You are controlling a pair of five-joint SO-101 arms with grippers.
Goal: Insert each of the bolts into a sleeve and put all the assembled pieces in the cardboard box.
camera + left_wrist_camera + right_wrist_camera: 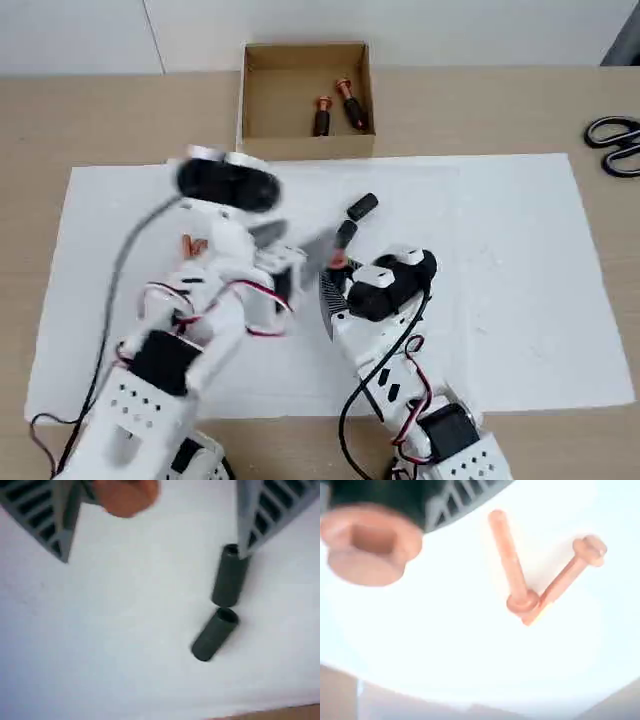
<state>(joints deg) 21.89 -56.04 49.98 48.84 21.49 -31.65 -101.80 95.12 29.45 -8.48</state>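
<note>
The left claw was spread wide, its grey ribbed fingers well apart, above the white paper sheet that covered the tan wooden worktop. Two short black tube sleeves lay loose on the sheet, each with a hollow end showing. The first black sleeve had one end right at a fingertip of the left claw; contact could not be told. The second black sleeve lay just beside the first, end near end at an angle, outside the fingers.

The right claw was pinching a copper-orange flanged bolt with a socketed head, the head close to the right wrist camera and the shaft inside a black sleeve. In the high view the right claw sat near the sleeves and close to the left claw's fingertips.

Two more copper-orange bolts lay on the sheet in a V: one loose bolt and the other loose bolt, the tip of the second touching the head of the first. In the high view they lay across the left arm from the sleeves, partly hidden.

The open brown cardboard box stood on the worktop at the sheet's far edge. Inside it lay one sleeve-and-bolt piece and a second sleeve-and-bolt piece, side by side near one wall. Black-handled scissors lay on the worktop, well apart from everything.
</note>
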